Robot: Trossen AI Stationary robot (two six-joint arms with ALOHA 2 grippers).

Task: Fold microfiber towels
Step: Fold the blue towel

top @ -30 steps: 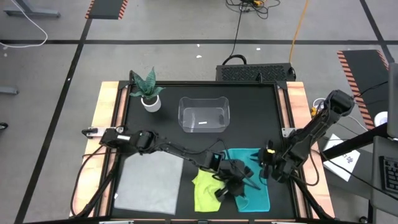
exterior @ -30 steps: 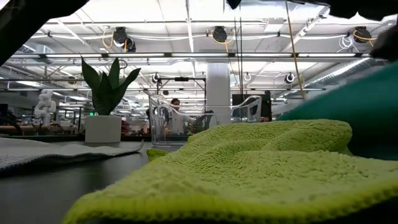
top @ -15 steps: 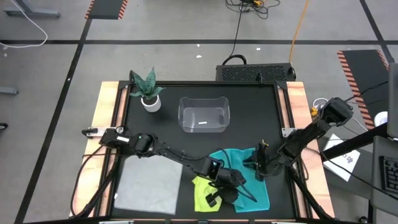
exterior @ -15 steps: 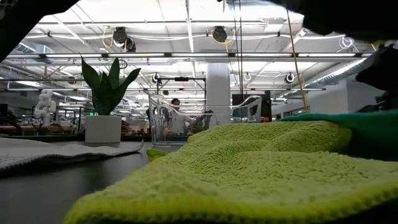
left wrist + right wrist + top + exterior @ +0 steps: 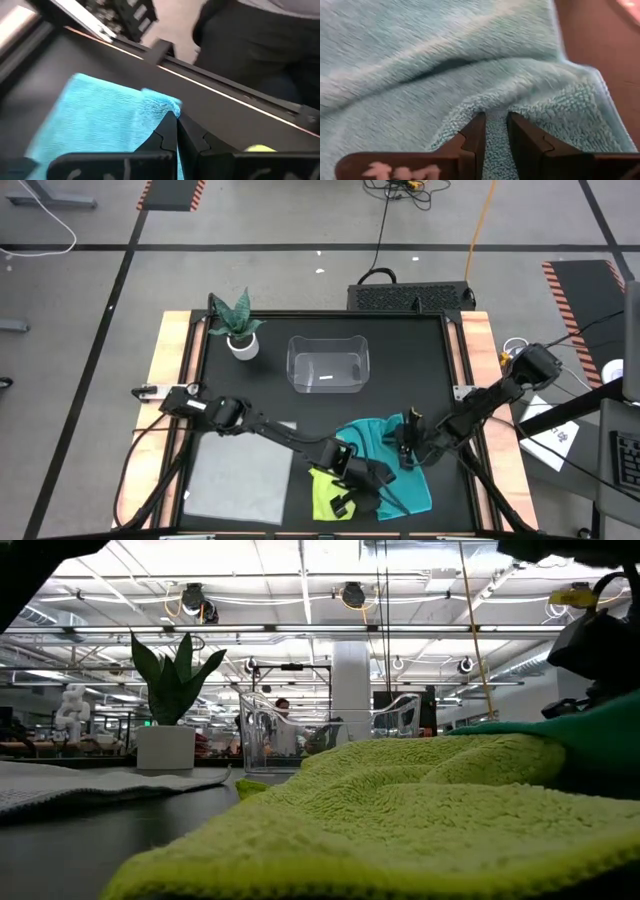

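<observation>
The teal towel [image 5: 385, 455] lies bunched at the table's near right, its left part over the yellow-green towel [image 5: 322, 492]. The yellow-green towel also fills the front of the low view [image 5: 400, 810]. The light grey towel [image 5: 240, 477] lies flat at the near left. My left gripper [image 5: 400, 502] reaches across the yellow-green towel and is shut on the teal towel's near part. My right gripper [image 5: 403, 448] is shut on the teal towel's far right part. My left gripper pinches a corner of the teal towel [image 5: 161, 104] between its two fingers, right at their tips. It comes slanting down from the table's left. The corner curls over at the tips while the rest of the towel lies on the table. My right gripper pinches a raised ridge of the teal towel [image 5: 492, 116] between its two fingers, close to the hemmed edge [image 5: 600, 95]. The fingers come slanting down from the table's right. The cloth beside the ridge lies slack in soft folds on the table.
A clear plastic bin [image 5: 328, 363] stands at the table's middle back, a potted plant [image 5: 238, 328] at the back left. The table's raised right rail [image 5: 235, 90] runs just beyond the teal towel.
My right gripper has moved toward the table's left and sunk, carrying the teal towel's far part with it. That part now spreads leftward above the yellow-green towel. My left gripper has shifted toward the near edge with its corner. Both grippers stay shut.
</observation>
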